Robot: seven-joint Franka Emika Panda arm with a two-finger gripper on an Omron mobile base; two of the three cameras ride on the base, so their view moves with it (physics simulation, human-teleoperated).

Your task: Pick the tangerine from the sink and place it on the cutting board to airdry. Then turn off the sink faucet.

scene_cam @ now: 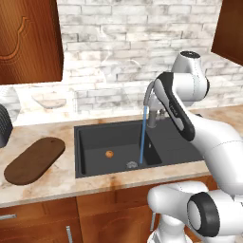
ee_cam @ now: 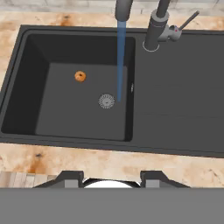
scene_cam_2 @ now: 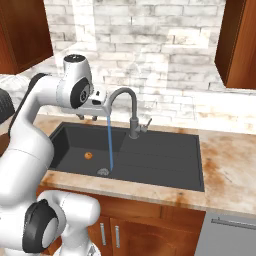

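Arm is rising from the base and folding back on itself, its hand hanging above the sink (scene_cam: pixel 90 156) near the spout of the faucet (scene_cam_2: pixel 133 117) and looking down into the basin. Gripper (scene_cam_2: pixel 87 117) is showing 2 short dark fingertips (scene_cam_2: pixel 80 116) pointing down over the basin's left part, well above the floor; whether they are spread or closed I cannot tell, and nothing is showing between them.

Tangerine (ee_cam: pixel 80 76) is sitting on the basin floor, left of the drain (ee_cam: pixel 106 101) and apart from it, touching neither wall. Water (ee_cam: pixel 120 61) is falling in a thin blue stream from the spout to a spot just beside the drain, between the tangerine and the basin's right wall. Faucet lever (ee_cam: pixel 188 20) is sticking out to the right of the faucet's post, over the flat draining side.

Board (scene_cam: pixel 34 159) is lying flat on the counter (scene_cam: pixel 57 178) left of the sink, near its rim but not touching it.
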